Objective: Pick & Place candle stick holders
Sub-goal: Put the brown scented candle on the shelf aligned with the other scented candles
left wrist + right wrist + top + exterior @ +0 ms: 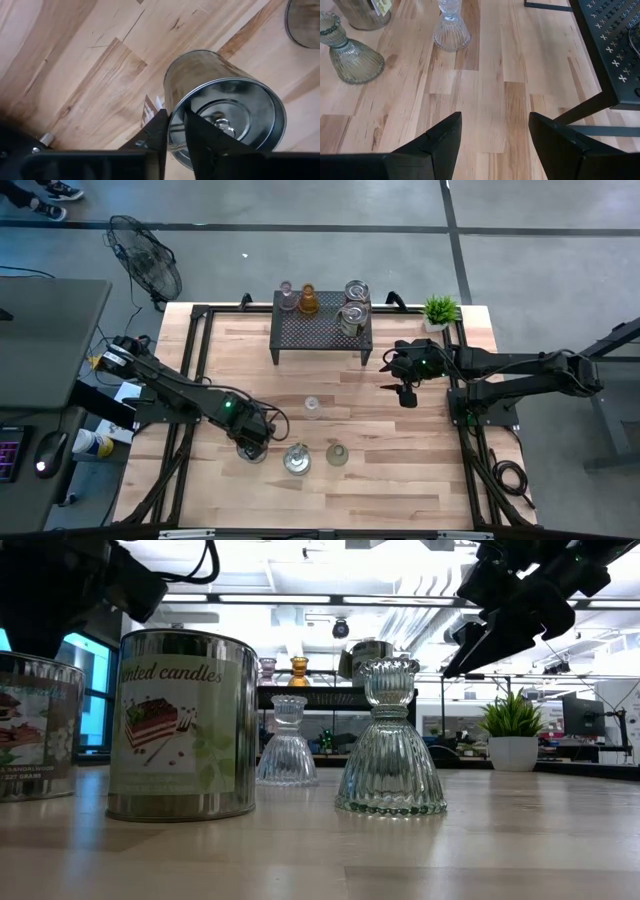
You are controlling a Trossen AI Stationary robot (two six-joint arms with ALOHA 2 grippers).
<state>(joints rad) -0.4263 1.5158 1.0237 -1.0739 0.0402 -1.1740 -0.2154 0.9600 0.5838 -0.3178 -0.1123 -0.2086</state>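
Small potted green plant (pixel 438 310) at the wooden table's (pixel 420 470) far corner, black perforated rack (pixel 320 332), floor fan (pixel 146 262)

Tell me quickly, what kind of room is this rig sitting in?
Probably a robotics lab or workshop, not a home. The wooden table sits in a black metal frame on a grey concrete floor; a desk with a keyboard and mouse stands beside it, and the low view shows open ceiling lights and monitors behind.
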